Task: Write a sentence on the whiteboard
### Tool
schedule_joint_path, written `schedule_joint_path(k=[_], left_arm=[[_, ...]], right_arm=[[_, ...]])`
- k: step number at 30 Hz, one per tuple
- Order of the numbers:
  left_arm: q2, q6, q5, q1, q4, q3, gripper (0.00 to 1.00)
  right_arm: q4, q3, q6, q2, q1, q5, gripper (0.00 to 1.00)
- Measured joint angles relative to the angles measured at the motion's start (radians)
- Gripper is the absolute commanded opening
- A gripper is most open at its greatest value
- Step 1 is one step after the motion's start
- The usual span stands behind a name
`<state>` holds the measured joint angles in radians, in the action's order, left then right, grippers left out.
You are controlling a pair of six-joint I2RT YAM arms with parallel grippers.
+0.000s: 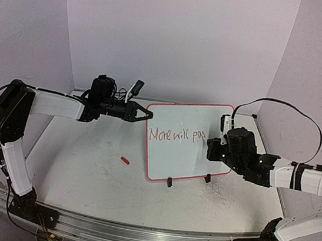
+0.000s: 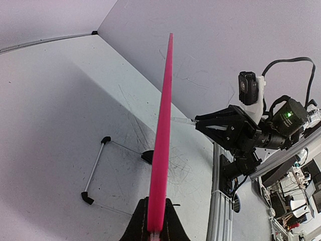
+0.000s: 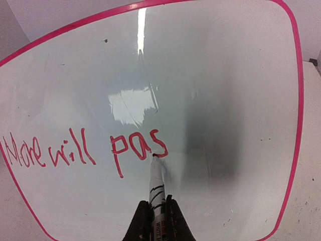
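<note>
Whiteboard point(image 2: 161, 150) edge-on (face hidden), marker point(image 3: 156, 187) label unreadable

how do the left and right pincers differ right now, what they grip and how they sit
The left pincer clamps the whiteboard rim near an upper corner; the right pincer grips a marker. The left pincer meets the board edge-on; the right pincer faces its front, marker tip touching the sentence at the end of "pas". Both are shut on something.
</note>
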<state>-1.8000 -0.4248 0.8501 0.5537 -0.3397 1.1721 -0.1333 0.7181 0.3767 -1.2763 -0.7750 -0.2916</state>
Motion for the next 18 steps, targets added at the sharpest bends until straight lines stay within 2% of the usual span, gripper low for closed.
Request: schedule_joint_path(k=[9, 18], left_arm=[[0.000, 0.001, 0.001, 0.001, 0.000, 0.000, 0.00], [0.000, 0.001, 0.001, 0.001, 0.000, 0.000, 0.00]], right_arm=[[-0.002, 0.000, 0.000, 0.080, 0.009, -0.007, 0.00], [-0.001, 0.009, -0.010, 0.019, 0.018, -0.020, 0.00]])
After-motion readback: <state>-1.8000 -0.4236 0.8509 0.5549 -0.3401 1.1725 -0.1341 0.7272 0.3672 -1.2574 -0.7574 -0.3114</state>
